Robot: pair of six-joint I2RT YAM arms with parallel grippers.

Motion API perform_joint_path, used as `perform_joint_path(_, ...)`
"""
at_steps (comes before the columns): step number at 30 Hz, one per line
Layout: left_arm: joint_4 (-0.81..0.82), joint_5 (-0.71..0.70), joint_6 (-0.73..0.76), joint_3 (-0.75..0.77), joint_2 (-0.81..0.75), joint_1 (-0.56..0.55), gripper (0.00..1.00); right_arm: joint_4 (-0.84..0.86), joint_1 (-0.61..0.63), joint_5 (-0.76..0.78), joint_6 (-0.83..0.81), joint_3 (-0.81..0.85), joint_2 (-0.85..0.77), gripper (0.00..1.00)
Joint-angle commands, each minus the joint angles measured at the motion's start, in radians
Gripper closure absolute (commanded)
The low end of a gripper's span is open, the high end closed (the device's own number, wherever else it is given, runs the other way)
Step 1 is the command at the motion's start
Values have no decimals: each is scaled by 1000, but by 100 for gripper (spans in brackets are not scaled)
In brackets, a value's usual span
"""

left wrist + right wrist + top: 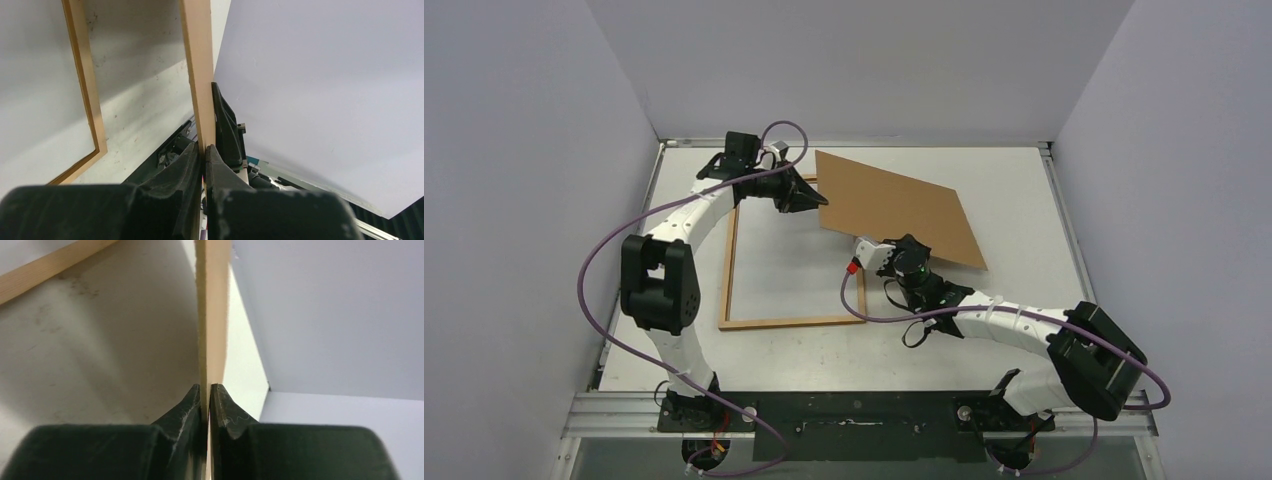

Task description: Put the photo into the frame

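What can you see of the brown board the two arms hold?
The brown board is a thin, flat, fibreboard-looking rectangle. It sits tilted above the table, overlapping the far right corner of the frame. The left gripper pinches its left edge, the right gripper its near edge. Whether its right end touches the table is unclear.

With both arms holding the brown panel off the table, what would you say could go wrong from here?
The left end effector and right end effector each pinch only the thin edge of the brown panel, so it might slip or pivot. The tilted panel overhangs the far right corner of the frame, so lowering it could knock it askew.
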Motion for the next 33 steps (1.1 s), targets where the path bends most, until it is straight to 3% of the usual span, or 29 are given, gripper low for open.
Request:
perform_joint_path(1,37,64,-13,72,-69,16,100,75,11,27,-42,24,-2,98)
perform_joint_path(3,40,68,-15,80,-70,22,97,77,12,30,-54,31,-6,100)
perform_joint_path(9,114,73,-20,110,-89,37,47,100,12,40,-80,47,-44,100)
perform_joint_path(13,204,70,-32,125,-118,61,30,102,7,28,-68,69,-75,100)
perform_joint_path(20,264,41,-23,118,-184,136,25,101,-38,1,62,144,-89,100)
perform_joint_path(33,308,38,-15,23,-316,319,24,38,-180,-219,357,287,-164,100)
